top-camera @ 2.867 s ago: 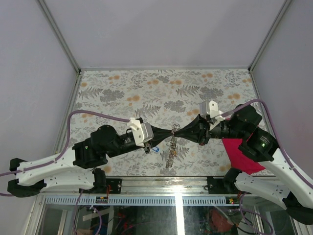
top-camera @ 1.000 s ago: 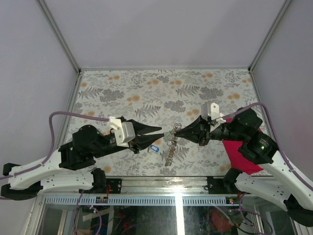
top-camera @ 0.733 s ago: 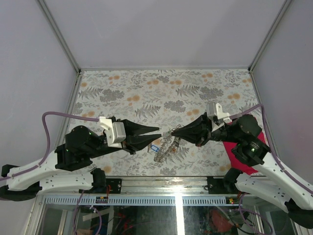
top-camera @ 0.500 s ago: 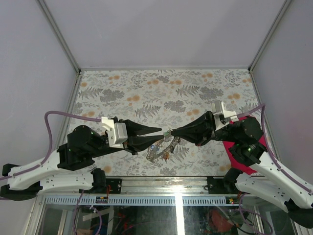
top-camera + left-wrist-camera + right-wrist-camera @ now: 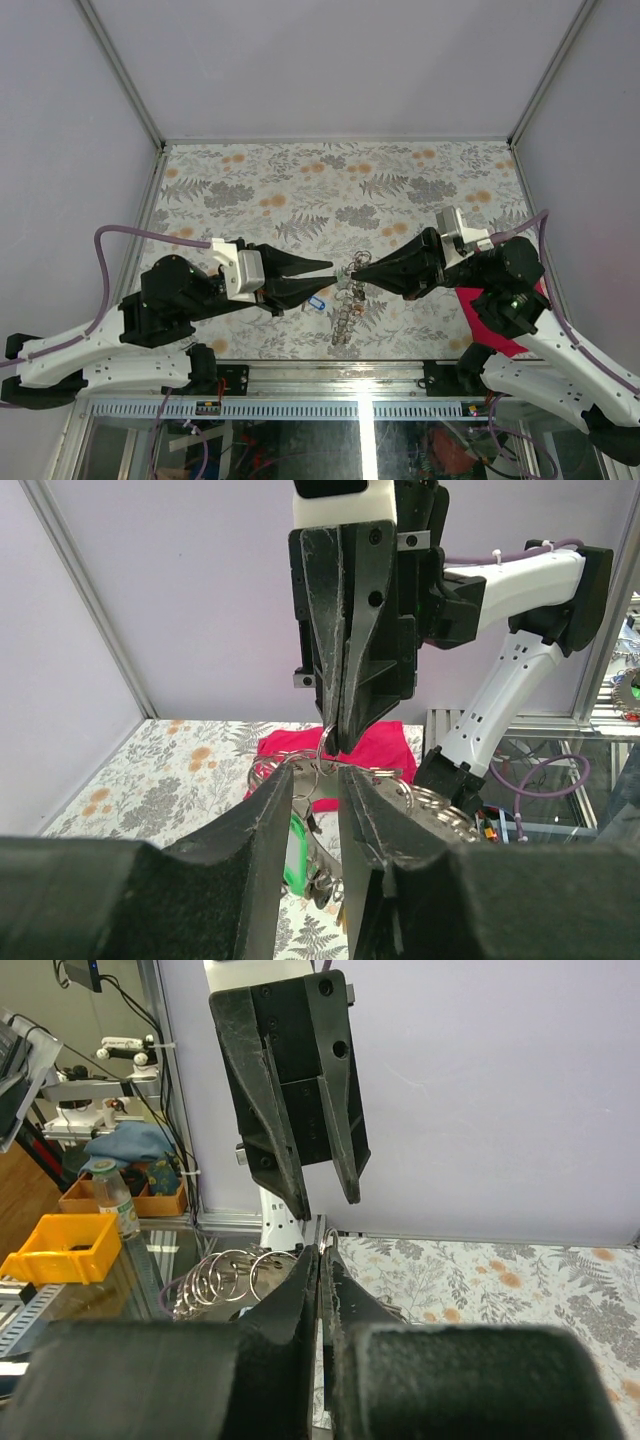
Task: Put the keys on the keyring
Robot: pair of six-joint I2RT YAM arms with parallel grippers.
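Observation:
My right gripper (image 5: 353, 273) is shut on the thin silvery keyring (image 5: 349, 271) and holds it above the table. The link chain (image 5: 345, 312) hangs down from the ring in the air. In the right wrist view the ring (image 5: 325, 1237) sticks out of the shut tips (image 5: 321, 1256), with chain loops (image 5: 225, 1270) to the left. My left gripper (image 5: 326, 273) is open, with its tips just left of the ring. In the left wrist view its jaws (image 5: 315, 778) stand apart, with the ring (image 5: 328, 752) beyond them and a green key (image 5: 291, 852) hanging below. A blue key (image 5: 318, 301) lies on the table.
A crimson cloth (image 5: 497, 322) lies at the table's right front under the right arm, and shows behind the ring in the left wrist view (image 5: 385, 742). The floral table cover (image 5: 300, 190) stretches to the back, with grey walls on three sides.
My left gripper has let go of the ring, pulled back left and opened. My right gripper rose, and the chain swung from lying leftward to hanging straight.

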